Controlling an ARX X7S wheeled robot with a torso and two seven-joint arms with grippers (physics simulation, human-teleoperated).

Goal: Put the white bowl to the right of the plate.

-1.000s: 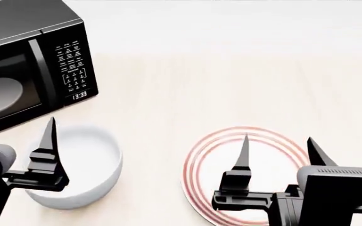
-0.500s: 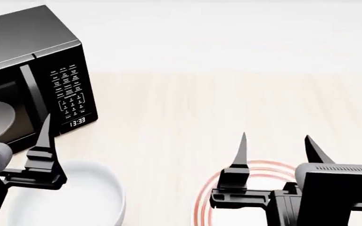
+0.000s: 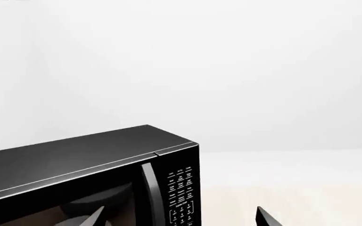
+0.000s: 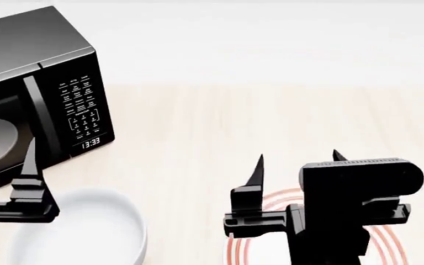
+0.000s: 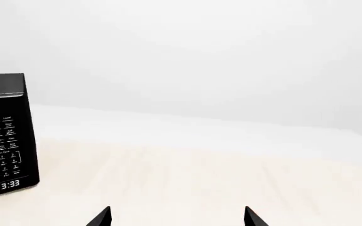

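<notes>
White bowl: the white bowl (image 4: pixel 79 232) sat at the lower left of the head view, partly cut off by the bottom edge, on the pale wooden table (image 4: pixel 220 121).
Plate: the plate (image 4: pixel 388 243) lay at the lower right, only arcs of its red rings showing past the right arm; bowl and plate were well apart, the bowl on the wrong side.
Left gripper: the left gripper (image 4: pixel 6 171) hung above the bowl's far left rim with its prongs spread and nothing between them; only one prong showed clearly in the head view, both tips at the bottom edge of the left wrist view.
Right gripper: the right gripper (image 4: pixel 297 163) hovered over the plate, prongs apart and empty.
Step in hand: judged to be the approach to the bowl, not yet gripped.
How to do it well: one prong should go inside the thick wall and one outside, straddling the rim squarely before pinching, since a smooth wall could slip.
Carry: the lift should clear the plate, and the bowl be set on bare table at the right of the frame.
Hazard: the microwave (image 4: pixel 35 88) stood close at the upper left, just beyond the left gripper.
</notes>
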